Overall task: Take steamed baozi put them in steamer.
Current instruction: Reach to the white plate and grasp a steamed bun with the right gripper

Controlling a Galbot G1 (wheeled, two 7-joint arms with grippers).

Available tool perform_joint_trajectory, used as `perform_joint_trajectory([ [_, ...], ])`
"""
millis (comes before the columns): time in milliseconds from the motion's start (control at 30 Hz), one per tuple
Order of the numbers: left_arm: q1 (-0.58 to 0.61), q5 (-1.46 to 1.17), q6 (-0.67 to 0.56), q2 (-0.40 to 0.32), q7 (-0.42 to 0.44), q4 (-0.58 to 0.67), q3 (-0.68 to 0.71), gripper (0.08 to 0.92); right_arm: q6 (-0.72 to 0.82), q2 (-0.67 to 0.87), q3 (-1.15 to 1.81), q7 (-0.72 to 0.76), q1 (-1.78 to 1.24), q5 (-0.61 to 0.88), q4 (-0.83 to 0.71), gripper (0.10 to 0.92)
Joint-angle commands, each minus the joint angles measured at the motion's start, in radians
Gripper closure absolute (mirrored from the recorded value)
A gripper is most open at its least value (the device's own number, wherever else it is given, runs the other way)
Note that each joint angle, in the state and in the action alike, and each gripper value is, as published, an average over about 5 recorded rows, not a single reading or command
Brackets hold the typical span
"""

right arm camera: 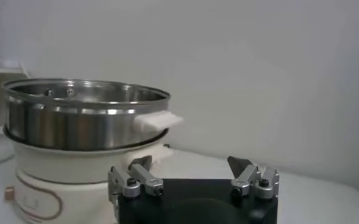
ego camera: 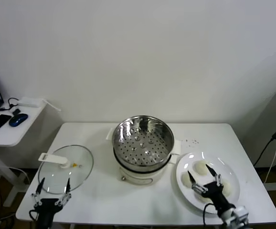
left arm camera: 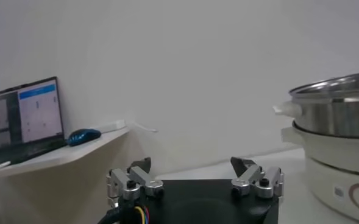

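Your right gripper [ego camera: 204, 179] is hovering spread over the steamed baozi [ego camera: 201, 168] on the plate [ego camera: 185, 162] near the desk's front-right corner; probably soft, so pinch its sides gently.

The steamer [ego camera: 143, 143] is sitting at the centre of the frame on the table [ego camera: 104, 200]. The glass lid [ego camera: 65, 168] is lying at lower left, apart from it. The plate [ego camera: 195, 202] is lying at lower right, just beside the steamer, carrying the steamed baozi [ego camera: 201, 168]. The right gripper [ego camera: 203, 180] is hovering over the plate, and the left gripper [ego camera: 53, 189] is hanging at the lid's near edge. A side desk [ego camera: 6, 131] is standing at far left with a mouse [ego camera: 18, 119] on it.
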State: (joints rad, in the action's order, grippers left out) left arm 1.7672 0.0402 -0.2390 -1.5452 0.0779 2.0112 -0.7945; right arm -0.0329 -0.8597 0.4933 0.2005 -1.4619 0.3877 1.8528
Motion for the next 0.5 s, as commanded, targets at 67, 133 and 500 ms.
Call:
perform_joint_trajectory([
  [67,-0.021,0.0,0.001,0.014,0.01,-0.011,0.009,0.177,0.154,0.324,-0.101,0.387,0.375,0.026,-0.204,0.203],
  [133,-0.024,0.0,0.001,0.017,0.01,-0.011,0.011,0.177,0.155,0.371,-0.177,0.49,0.472,0.006,-0.271,0.203],
  [500,-0.023,-0.003,-0.005,0.035,0.005,-0.026,0.033,0.177,0.153,0.483,-0.866,0.876,1.185,-0.096,-0.494,0.203],
])
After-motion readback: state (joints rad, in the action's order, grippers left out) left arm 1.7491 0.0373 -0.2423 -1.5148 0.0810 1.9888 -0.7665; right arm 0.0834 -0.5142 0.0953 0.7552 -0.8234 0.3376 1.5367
